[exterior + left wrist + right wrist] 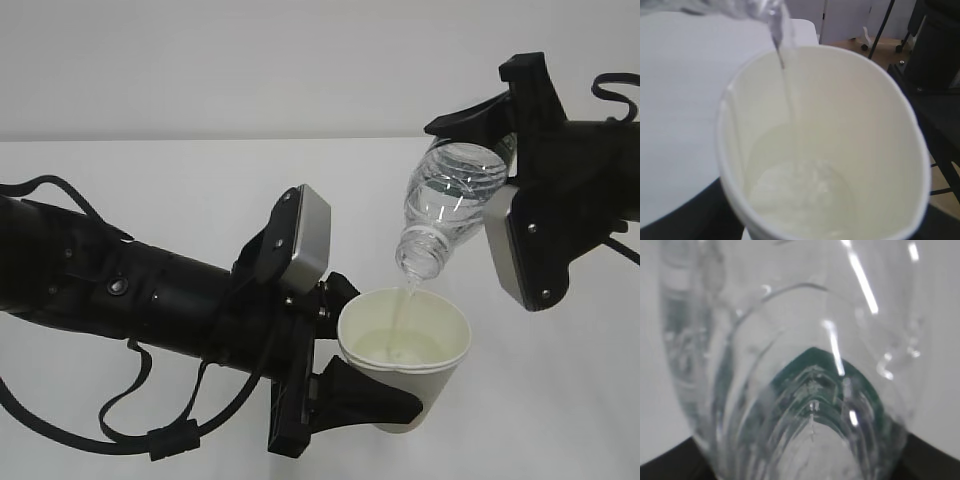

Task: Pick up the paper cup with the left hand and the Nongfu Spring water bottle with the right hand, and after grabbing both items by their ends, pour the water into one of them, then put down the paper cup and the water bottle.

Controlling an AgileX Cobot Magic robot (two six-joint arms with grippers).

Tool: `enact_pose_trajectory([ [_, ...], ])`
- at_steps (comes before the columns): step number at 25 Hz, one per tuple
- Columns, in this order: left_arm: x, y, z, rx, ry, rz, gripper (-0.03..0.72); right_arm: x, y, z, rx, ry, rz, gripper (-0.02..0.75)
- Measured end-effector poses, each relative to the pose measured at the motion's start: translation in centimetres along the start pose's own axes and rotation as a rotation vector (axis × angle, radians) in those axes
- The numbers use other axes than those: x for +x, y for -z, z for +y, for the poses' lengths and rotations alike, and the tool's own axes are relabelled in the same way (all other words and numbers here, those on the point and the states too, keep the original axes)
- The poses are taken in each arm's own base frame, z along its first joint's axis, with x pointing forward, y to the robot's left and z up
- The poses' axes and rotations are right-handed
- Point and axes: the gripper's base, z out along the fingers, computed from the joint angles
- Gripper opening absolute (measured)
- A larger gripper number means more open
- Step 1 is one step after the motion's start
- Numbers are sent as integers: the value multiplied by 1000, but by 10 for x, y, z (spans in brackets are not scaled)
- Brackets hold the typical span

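The white paper cup (pixel 405 350) is held upright above the table, my left gripper (pixel 375 350) shut on its sides. Its cream inside (pixel 830 150) fills the left wrist view, with water pooled at the bottom. My right gripper (pixel 500 175) is shut on the base end of the Nongfu Spring water bottle (pixel 450 205), which is tilted neck-down over the cup. A thin stream of water (pixel 785 85) runs from the neck into the cup. In the right wrist view the clear ribbed bottle (pixel 800 340) fills the frame, and its green label (pixel 815 367) shows through it.
The white table (pixel 200 190) lies under both arms. The left arm's black body and cables (pixel 120 300) stretch across the lower left. Past the table's edge, the left wrist view shows dark equipment and stand legs (pixel 935 50).
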Motion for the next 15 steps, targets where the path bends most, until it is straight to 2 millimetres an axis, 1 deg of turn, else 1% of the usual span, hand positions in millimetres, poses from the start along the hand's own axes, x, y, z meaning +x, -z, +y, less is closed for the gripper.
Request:
enact_pose_trajectory([
  [15,0,0,0,-1,0,1,461,0,0,0,1,4,-1,459],
])
